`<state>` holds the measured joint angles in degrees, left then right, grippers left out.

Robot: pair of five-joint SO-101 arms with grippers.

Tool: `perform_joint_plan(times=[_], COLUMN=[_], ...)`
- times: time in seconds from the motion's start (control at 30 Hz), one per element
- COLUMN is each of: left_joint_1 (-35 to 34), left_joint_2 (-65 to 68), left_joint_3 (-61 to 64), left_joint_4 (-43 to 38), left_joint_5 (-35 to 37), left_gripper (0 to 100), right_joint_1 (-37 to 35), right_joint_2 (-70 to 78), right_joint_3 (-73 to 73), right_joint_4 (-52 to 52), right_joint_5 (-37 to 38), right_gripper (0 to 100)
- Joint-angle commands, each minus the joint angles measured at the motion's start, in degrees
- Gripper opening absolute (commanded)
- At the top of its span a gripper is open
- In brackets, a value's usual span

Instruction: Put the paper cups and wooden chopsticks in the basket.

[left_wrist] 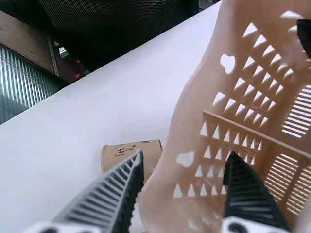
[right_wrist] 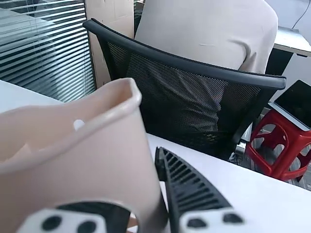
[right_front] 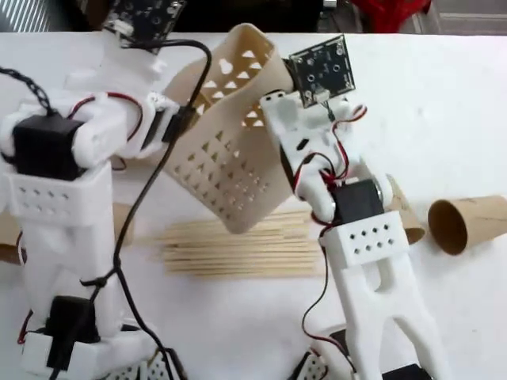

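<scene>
At tilted basket (right_front: 226,162) wall with open left claw (left_wrist: 182,194) | pinching its rim with right claw (right_wrist: 141,191) | above chopsticks (right_front: 238,249) piled flat | near cup (right_front: 467,223) lying sideways

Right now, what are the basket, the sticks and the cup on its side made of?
The basket looks like beige plastic, matte, with moulded triangle holes. The chopsticks look like pale bare wood, dull and straight. The paper cup seems to be brown paper or thin card, with no shine.
</scene>
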<state>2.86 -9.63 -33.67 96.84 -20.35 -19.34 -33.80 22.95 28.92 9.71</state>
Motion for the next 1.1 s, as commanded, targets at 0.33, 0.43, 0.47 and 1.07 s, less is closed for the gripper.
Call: perform_joint_plan(times=[0.33, 0.43, 0.47, 1.07], left_joint_1=[0.2, 1.9, 2.4, 5.5], left_joint_2=[-1.4, -1.4, -1.4, 0.5], left_joint_3=[20.2, 24.1, 25.1, 34.5], left_joint_4=[-21.1, -24.3, -25.2, -37.4], left_joint_5=[-8.4, -12.0, -12.9, -10.2], left_gripper=[27, 24, 20, 2], right_joint_1=[-1.7, -2.1, -2.1, 4.2], right_joint_2=[-3.1, -3.1, -3.0, 5.4], right_joint_3=[-0.6, -0.6, -0.4, 18.4], right_joint_4=[-1.8, -1.7, -1.7, -21.1], right_joint_5=[-1.1, -1.1, -1.1, -0.8], right_gripper=[1.6, 1.6, 1.7, 1.7])
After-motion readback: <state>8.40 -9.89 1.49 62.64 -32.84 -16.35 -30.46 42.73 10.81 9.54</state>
